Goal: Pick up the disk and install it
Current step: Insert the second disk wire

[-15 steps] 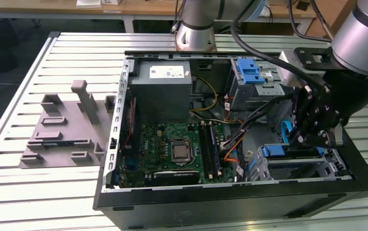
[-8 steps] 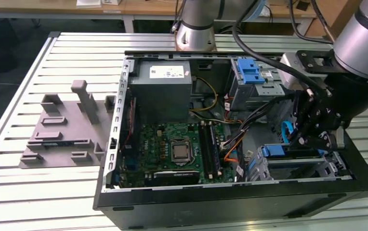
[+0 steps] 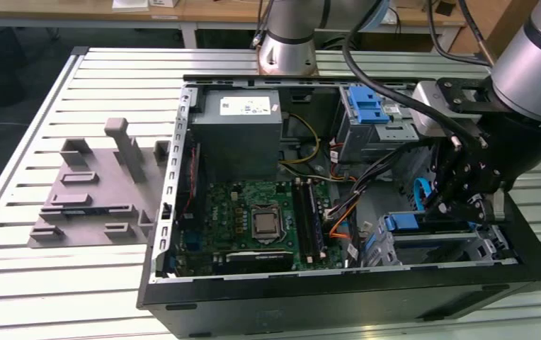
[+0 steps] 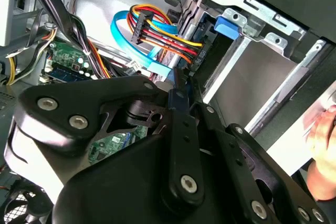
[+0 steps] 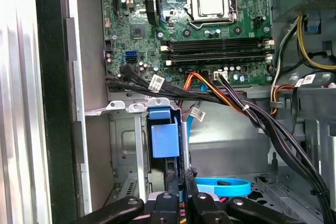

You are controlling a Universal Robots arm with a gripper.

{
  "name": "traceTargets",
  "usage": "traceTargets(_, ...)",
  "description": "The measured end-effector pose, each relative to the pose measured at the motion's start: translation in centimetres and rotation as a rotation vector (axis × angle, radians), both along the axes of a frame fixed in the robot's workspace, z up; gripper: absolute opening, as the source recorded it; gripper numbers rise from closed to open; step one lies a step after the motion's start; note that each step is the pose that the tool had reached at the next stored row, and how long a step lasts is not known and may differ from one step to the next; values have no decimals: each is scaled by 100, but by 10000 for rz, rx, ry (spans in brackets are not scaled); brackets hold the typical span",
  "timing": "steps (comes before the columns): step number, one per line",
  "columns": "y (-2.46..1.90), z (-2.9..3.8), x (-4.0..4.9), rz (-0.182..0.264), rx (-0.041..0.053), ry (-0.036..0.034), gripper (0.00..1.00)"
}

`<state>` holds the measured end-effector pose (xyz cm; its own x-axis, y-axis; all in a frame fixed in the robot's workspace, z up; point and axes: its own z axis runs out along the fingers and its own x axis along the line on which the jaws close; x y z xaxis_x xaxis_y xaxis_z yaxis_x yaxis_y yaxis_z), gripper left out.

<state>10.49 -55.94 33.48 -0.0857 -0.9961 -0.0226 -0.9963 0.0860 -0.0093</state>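
The disk [image 3: 403, 222] stands on edge in the lower drive cage at the front corner of the open computer case [image 3: 171, 212], on the exterior view's right. Its blue carrier end [image 5: 165, 139] faces out of the slot in the first wrist view. The same blue tab [image 4: 229, 24] sits in the metal cage in the second wrist view. My gripper [image 3: 459, 209] hangs inside the case just beside that cage. Its black fingers [image 5: 181, 178] are shut, close together, tips apparently closed on the carrier's thin edge. The gripper's linkage [image 4: 178, 90] hides the contact point.
A bundle of coloured power wires and a blue flat cable [image 5: 220, 186] lie under and beside the gripper. The motherboard [image 3: 261, 219], a grey power supply box [image 3: 242, 127] and an upper blue bracket [image 3: 369, 106] crowd the case. A grey moulded fixture [image 3: 91, 184] sits on the table. A hand [image 4: 323, 140] is near the case wall.
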Motion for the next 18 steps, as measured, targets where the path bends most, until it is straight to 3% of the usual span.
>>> traceTargets(9, -28, -14, 10, 0, 77, 0, 16)
traceTargets(18, -45, -16, 14, 0, 82, 0, 16)
